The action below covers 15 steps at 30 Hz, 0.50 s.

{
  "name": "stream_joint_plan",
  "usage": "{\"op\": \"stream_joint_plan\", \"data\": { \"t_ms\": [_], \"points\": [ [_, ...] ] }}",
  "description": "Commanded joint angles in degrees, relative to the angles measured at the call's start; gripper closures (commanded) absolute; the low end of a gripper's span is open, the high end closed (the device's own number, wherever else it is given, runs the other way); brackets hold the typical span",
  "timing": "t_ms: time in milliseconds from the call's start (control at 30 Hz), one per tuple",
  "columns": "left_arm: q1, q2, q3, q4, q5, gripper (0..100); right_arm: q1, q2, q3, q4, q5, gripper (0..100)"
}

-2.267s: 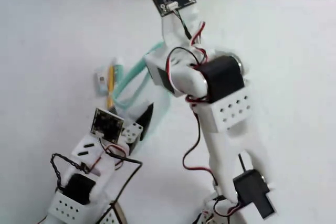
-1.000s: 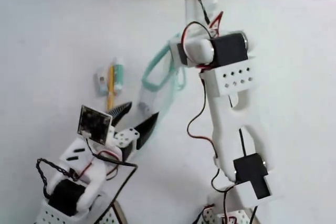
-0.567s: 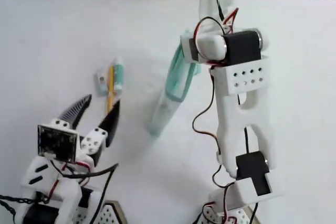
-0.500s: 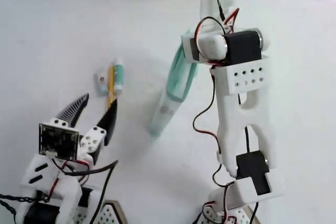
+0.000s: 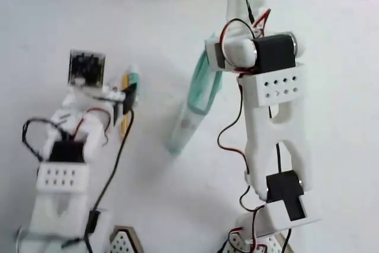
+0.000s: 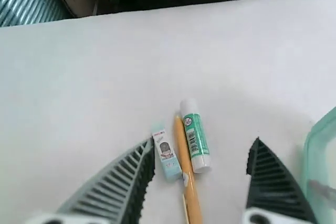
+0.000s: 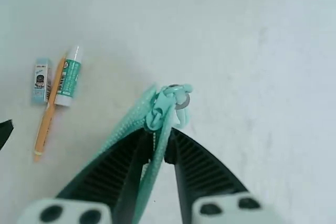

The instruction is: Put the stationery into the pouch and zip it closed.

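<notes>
The right hand [image 7: 158, 139] is clamped narrow on the top seam of the teal pouch [image 5: 190, 111], its two dark fingers pinching the fabric just below the zip pull [image 7: 174, 98]. The pull sits bunched at the end of the pouch, past the fingertips. In the high view the pouch stands on edge as a thin strip, slanting from the hand down toward the middle of the white counter [image 5: 71, 22]. I cannot tell whether its low end touches the surface.

The left hand [image 6: 203, 151] is spread wide, one finger to either side of the stationery, with the tips above the items and nothing between them gripped. Three pieces lie side by side on the counter (all pointing much the same way): a small pale blue eraser [image 6: 167, 156], an orange pencil [image 6: 187, 187] and a green glue stick [image 6: 195, 136] with a white cap. The pencil lies between the other two, just beside each. It is the longest and runs back under the hand.

The stationery group lies near the pouch but apart from it, all of it outside the pouch. A corner of the pouch's teal edge shows beside the left hand's darker finger.
</notes>
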Motion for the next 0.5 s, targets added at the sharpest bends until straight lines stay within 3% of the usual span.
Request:
{"op": "stream_joint_plan", "data": {
  "t_ms": [0,133,267,467],
  "points": [
    [1.1,19.7,-11.7,-5.3,0.7,71,0.5,-1.5,-2.6,0.0,-0.6,98.0],
    [1.0,35.0,-17.8,-9.7,0.7,75,0.5,-1.8,-2.6,0.0,-0.5,98.0],
    [1.0,49.6,-27.1,-8.6,0.7,77,0.4,-1.8,-2.6,0.0,-0.5,98.0],
    [1.0,66.9,-48.3,9.8,3.2,79,0.4,-1.4,-2.4,-0.3,-0.5,98.0]
  ]
}}
